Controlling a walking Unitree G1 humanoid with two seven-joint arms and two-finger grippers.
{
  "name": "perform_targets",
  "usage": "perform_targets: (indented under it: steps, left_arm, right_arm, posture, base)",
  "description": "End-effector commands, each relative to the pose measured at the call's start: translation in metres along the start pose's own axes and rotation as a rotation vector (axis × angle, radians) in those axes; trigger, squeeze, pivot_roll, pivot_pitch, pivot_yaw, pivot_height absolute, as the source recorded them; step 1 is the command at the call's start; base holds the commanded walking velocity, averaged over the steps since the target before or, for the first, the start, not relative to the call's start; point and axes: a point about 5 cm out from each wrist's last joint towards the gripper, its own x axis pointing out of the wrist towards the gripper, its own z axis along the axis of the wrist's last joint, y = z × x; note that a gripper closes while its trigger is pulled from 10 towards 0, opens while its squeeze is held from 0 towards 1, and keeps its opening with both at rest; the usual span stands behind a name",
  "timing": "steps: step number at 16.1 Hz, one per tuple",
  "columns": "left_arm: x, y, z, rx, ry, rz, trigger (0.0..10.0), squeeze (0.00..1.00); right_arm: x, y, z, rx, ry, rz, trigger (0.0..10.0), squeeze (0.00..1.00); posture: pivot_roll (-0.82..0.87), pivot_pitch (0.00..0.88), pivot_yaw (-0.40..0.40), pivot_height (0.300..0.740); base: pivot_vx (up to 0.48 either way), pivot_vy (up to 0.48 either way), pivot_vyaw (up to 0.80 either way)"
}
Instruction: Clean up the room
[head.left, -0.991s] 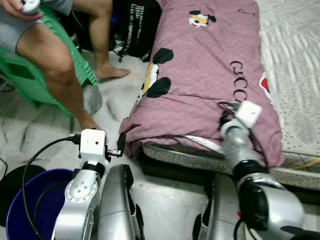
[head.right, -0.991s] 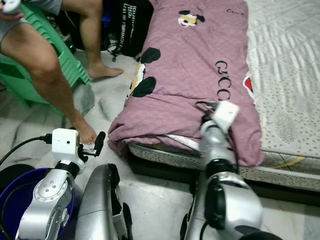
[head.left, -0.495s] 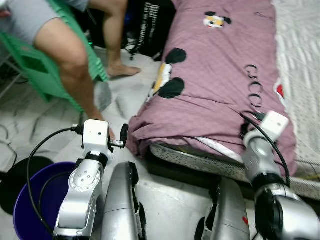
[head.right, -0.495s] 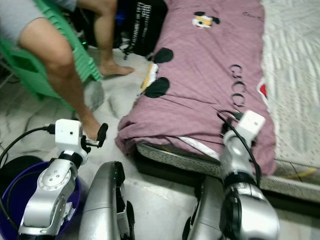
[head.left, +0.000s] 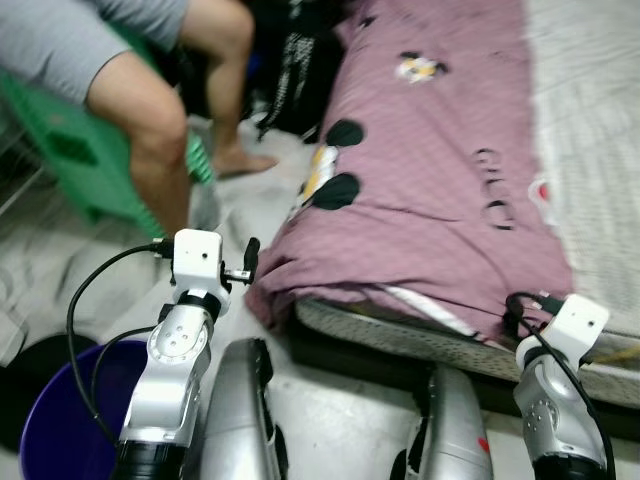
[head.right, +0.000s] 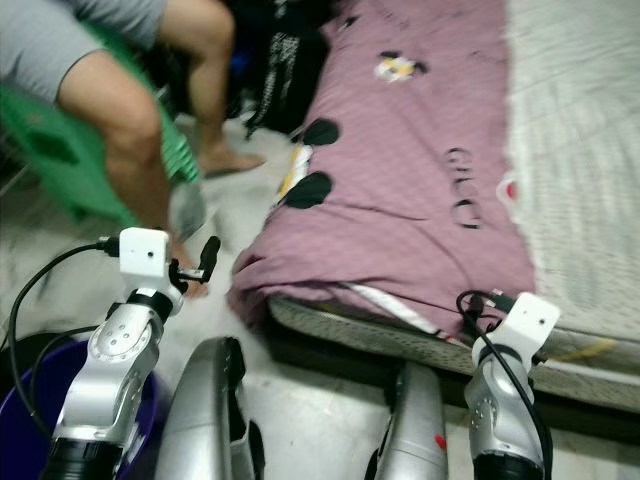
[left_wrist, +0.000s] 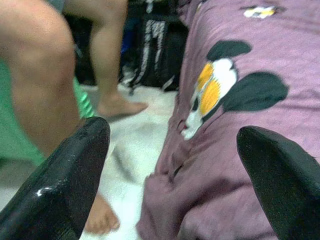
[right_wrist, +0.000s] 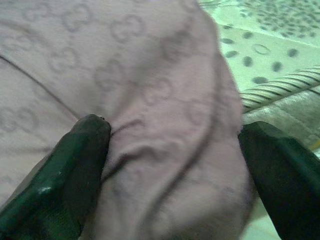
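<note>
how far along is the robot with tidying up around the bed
Nothing looks finished. The purple blanket lies rumpled, its corner hanging over the mattress edge. In hand: the right gripper is open with its fingers either side of a blanket fold, not closed on it; the left gripper is open, near the blanket's hanging corner. Left: gripping and straightening the blanket; the purple bucket sits by the robot.

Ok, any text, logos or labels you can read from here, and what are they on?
"GUCCI"-style black lettering on the purple blanket: blurred, only roughly legible.
Interlocking-G monogram pattern woven across the blanket, seen in the right wrist view.
White lettering on the black bag: too blurred to read.
</note>
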Motion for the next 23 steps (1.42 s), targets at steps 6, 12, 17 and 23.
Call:
perform_targets:
  steps: [6, 12, 17, 23]
  left_arm:
    - [0.020, 0.015, 0.007, 0.014, -0.081, 0.075, 10.0, 0.00]
    - [0.034, 0.016, 0.013, 0.002, -0.131, 0.097, 10.0, 0.00]
    - [0.032, 0.014, 0.009, -0.009, -0.134, 0.087, 10.0, 0.00]
    - [0.028, 0.010, 0.000, -0.012, -0.120, 0.092, 10.0, 0.00]
  right_arm:
    - [-0.018, 0.066, 0.076, -0.155, -0.379, 0.211, 10.0, 1.00]
    - [-0.029, 0.130, 0.088, -0.052, -0.432, 0.466, 10.0, 0.00]
    - [-0.033, 0.147, 0.075, -0.073, -0.427, 0.519, 10.0, 0.00]
    - [-0.035, 0.163, 0.066, -0.097, -0.413, 0.559, 10.0, 0.00]
  posture:
    - [0.01, 0.000, 0.050, 0.524]
    - [0.01, 0.000, 0.051, 0.524]
    - [0.01, 0.000, 0.053, 0.571]
    - [0.03, 0.000, 0.025, 0.633]
  base:
    - [0.000, 0.000, 0.00]
    - [0.000, 0.000, 0.00]
    - [0.000, 0.000, 0.00]
    - [0.000, 0.000, 0.00]
